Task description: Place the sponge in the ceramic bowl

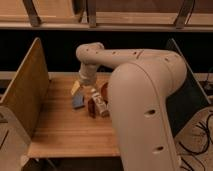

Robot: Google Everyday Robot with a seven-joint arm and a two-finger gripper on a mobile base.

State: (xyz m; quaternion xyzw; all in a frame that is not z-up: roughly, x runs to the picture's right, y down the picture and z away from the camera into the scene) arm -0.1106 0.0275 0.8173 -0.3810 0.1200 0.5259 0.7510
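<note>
The sponge (78, 101), a small flat blue-grey block, lies on the wooden table (60, 132) left of centre. My gripper (76, 89) hangs well above the sponge's far edge, at the end of the arm that bends over from the right. The ceramic bowl (104, 90), glossy red-orange, sits right of the sponge; only its left rim shows, since the big white arm hides the rest.
A white bottle with a label (99, 104) lies between sponge and bowl, with a small dark red object (91, 108) next to it. A tall wooden side panel (24, 90) stands along the table's left edge. The arm's bulk (145, 110) fills the right side.
</note>
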